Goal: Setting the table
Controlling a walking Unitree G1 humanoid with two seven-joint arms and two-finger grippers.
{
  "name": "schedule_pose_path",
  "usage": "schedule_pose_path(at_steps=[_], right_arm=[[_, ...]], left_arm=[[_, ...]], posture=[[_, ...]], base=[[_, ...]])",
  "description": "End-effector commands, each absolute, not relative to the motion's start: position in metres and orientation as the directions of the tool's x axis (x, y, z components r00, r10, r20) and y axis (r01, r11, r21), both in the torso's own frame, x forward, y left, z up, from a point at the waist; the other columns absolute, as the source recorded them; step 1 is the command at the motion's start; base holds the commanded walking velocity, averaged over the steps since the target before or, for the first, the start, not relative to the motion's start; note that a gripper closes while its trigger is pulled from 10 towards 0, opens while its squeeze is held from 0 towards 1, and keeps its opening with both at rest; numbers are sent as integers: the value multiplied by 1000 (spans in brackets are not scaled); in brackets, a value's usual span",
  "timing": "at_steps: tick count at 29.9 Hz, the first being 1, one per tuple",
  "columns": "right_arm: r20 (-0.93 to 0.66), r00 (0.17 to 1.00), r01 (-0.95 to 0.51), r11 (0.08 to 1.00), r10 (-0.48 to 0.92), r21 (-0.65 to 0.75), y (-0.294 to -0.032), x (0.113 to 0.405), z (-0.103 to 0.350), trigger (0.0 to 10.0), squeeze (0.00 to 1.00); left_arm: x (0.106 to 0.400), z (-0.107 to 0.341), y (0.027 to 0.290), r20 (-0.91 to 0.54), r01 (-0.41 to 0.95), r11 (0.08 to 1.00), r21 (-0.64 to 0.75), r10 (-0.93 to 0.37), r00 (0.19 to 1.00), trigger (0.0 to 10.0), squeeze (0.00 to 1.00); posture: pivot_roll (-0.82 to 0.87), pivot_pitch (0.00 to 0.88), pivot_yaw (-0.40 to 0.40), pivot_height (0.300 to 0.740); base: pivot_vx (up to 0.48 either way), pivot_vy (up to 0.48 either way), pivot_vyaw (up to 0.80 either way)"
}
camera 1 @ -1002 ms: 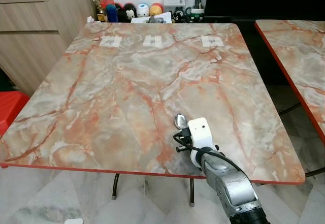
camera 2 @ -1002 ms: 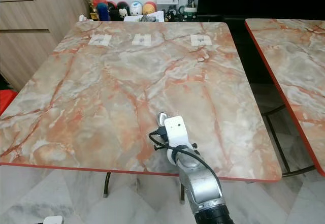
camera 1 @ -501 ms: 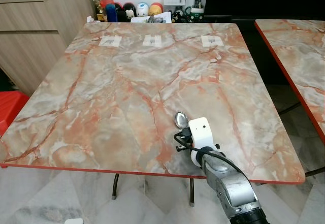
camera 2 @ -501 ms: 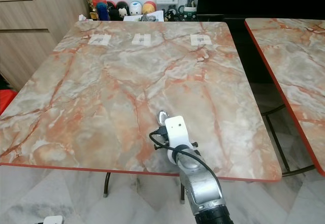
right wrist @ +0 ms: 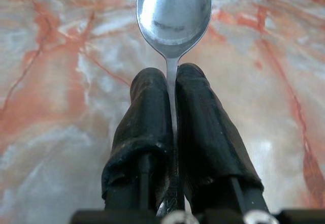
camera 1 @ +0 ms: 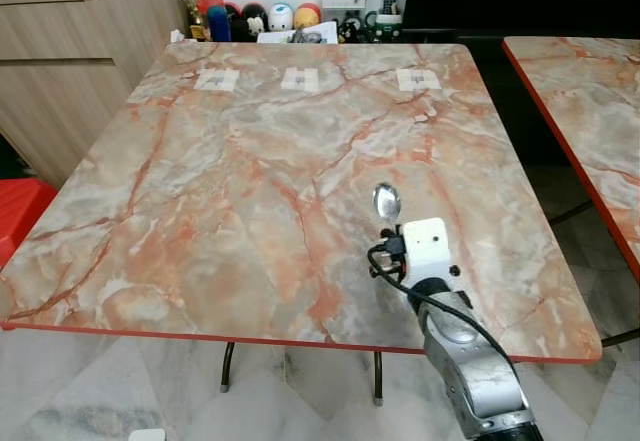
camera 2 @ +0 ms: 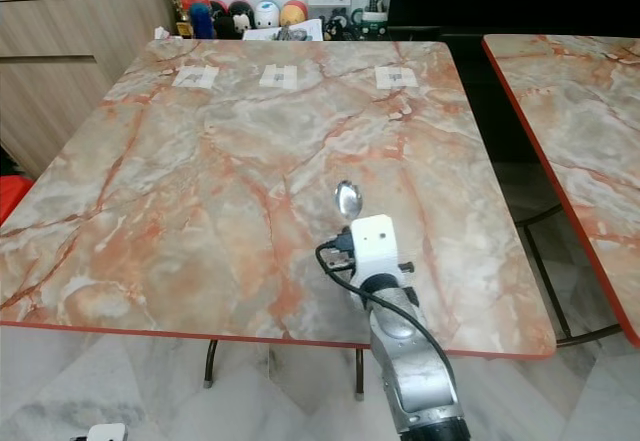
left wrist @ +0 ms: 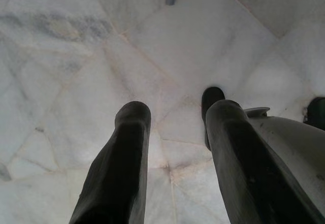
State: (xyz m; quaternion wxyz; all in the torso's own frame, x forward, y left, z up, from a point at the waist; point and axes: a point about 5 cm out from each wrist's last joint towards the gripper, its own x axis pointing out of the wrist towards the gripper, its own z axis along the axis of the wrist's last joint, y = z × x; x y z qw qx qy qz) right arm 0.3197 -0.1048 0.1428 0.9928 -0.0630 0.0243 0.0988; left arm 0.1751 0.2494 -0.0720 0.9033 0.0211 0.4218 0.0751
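- Pale marble floor (camera 1: pixel 80 391) nearest, with a marble-patterned table (camera 1: pixel 200 211) edged in red above it, standing on thin dark legs.
- Left gripper (left wrist: pixel 172 132) hanging idle down by the floor, fingers apart with nothing between them.
- Right gripper (right wrist: pixel 172 89) reaching in over the near right part of the table, behind its white wrist block (camera 1: pixel 425 251), fingers pressed together on the thin handle of a metal spoon (camera 1: pixel 386 201).
- Spoon gripped low on the handle with the bowl pointing away toward the far side, probably so the bowl can be laid down first at a place setting; it is held clear of the tabletop.
- Compared with a second ago: spoon and wrist moved farther in from the near edge and a little to the right; table and everything on it unchanged.
- Farther off, three small white squares (camera 1: pixel 300 79) in a row near the far edge, likely markers for the settings.
- Second table (camera 1: pixel 590 111) of the same pattern to the right, well apart across a dark gap.
- Wooden cabinet (camera 1: pixel 60 71) at far left, red stool (camera 1: pixel 20 216) beside it.
- Row of small coloured figurines (camera 1: pixel 260 19) against the far wall.
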Motion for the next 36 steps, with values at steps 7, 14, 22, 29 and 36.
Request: schedule_pose_path(at_steps=[7,14,22,29,36], right_arm=[[61,996,-60,998,61,-11,-116,321,162,10000,0],[132,991,41,994,-26,-105,-165,308,164,10000,0],[126,992,1,996,11,-92,-161,304,160,10000,0],[123,992,-29,999,32,-24,-143,306,159,10000,0],[131,991,-30,1000,31,-8,-138,305,160,10000,0]], left_arm=[[166,-76,252,-776,-124,985,123,173,607,10000,0],[168,-75,252,-772,-130,981,143,193,606,10000,0],[167,-75,252,-770,-138,979,152,205,605,10000,0],[167,-75,252,-769,-131,980,153,201,607,10000,0],[166,-76,251,-769,-129,980,152,199,608,10000,0]], posture=[[0,165,26,740],[-21,150,22,740],[-23,132,20,740],[-20,120,18,740],[-19,116,16,740]], base=[[0,0,0],[0,0,0],[0,0,0],[0,-320,-111],[0,-351,-487]])
